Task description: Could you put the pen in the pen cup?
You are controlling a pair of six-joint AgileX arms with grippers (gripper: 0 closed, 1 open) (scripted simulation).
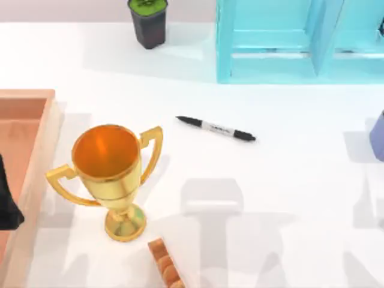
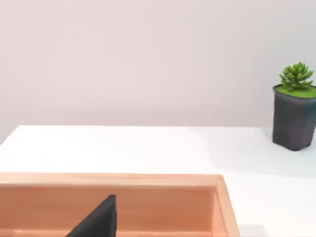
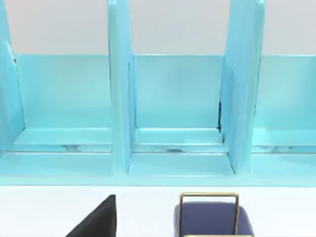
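The slim white-barrelled, black-capped pen [image 1: 216,129] lies flat on the white surface [image 1: 288,198]; at 3 o'clock sits the periwinkle pen cup [image 1: 378,137]. A pinch could roll it. Both hands are empty.

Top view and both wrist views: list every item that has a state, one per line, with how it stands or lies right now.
pen: lying flat mid-table, capped, ungrasped.
pen cup: at the table's right edge, cut off by the frame.
trophy: upright, left of the pen.
plant pot: upright at the back.
wooden tray: at the left edge.
blue shelf: standing at the back right.
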